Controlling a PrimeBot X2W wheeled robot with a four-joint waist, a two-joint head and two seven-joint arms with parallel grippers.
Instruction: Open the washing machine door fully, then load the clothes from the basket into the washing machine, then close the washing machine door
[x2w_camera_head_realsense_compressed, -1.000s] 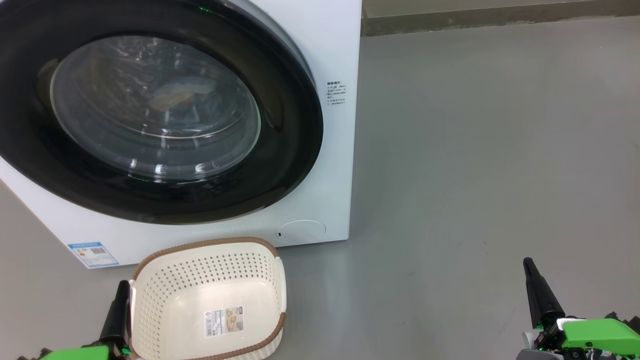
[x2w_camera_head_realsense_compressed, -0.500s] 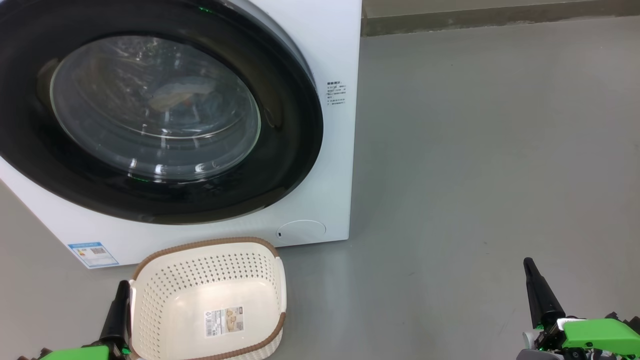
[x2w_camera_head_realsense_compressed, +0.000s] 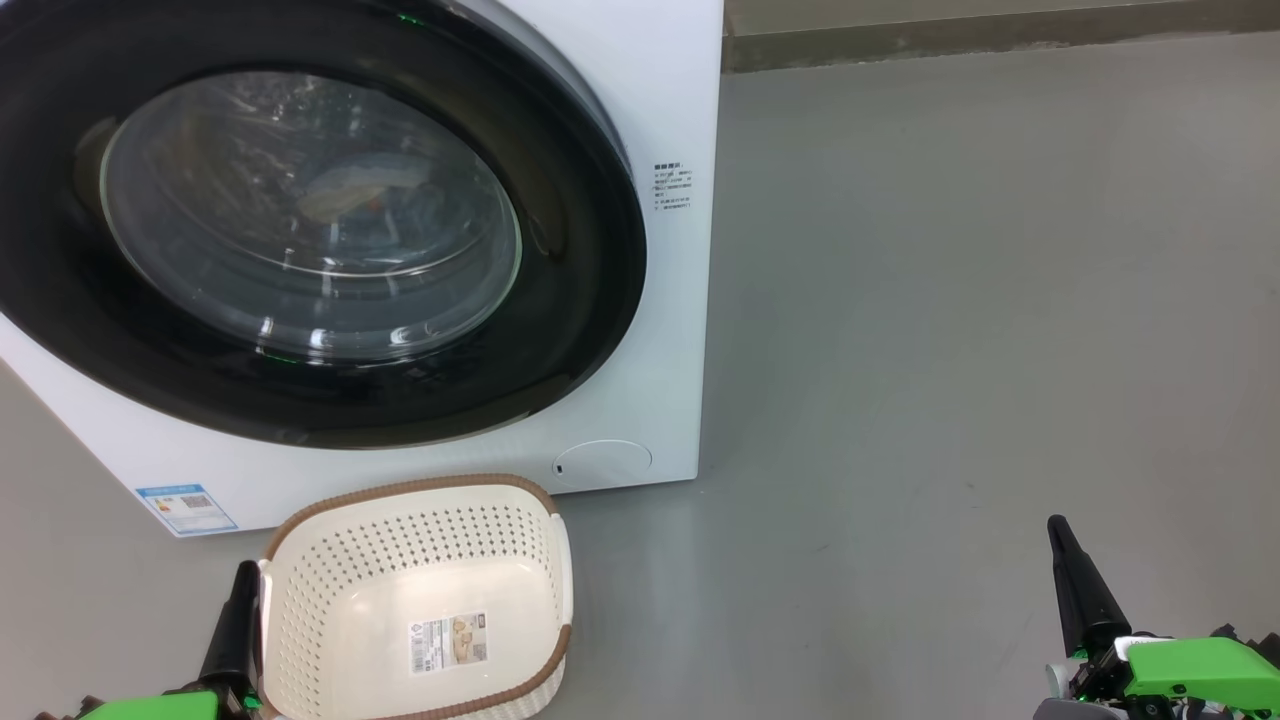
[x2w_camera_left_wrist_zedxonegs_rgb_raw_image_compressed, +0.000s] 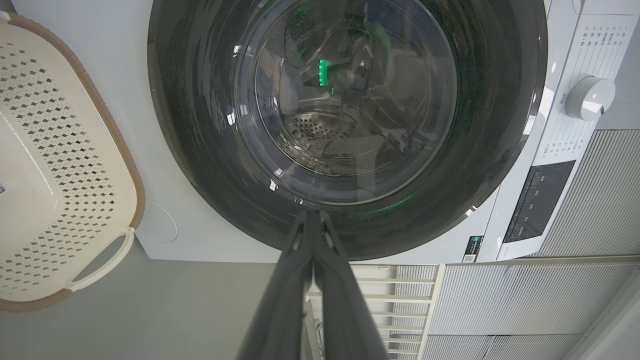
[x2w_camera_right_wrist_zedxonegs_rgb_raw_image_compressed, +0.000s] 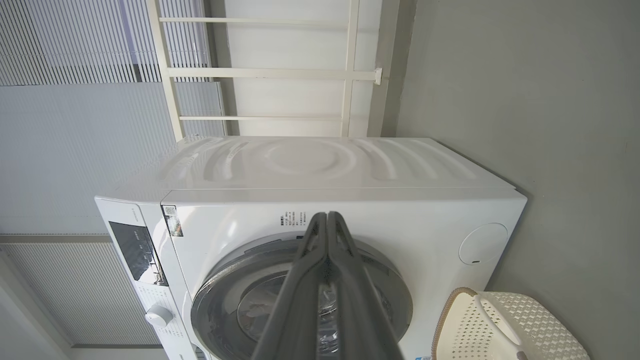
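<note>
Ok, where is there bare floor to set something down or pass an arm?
Free: the wide grey floor right of the white front-loading washing machine. Crowded: lower left, where the cream perforated plastic basket with brown rim sits close under the glossy black round door, leaving a narrow strip.

Glossy black round door rim (x2w_camera_head_realsense_compressed: 590, 260) around clear glass, smooth white washer casing (x2w_camera_head_realsense_compressed: 680, 90), perforated cream plastic basket (x2w_camera_head_realsense_compressed: 330, 590), matt grey floor (x2w_camera_head_realsense_compressed: 950, 300)

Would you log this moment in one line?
door shut | basket empty | clothes inside washer | left gripper shut | right gripper shut
</note>
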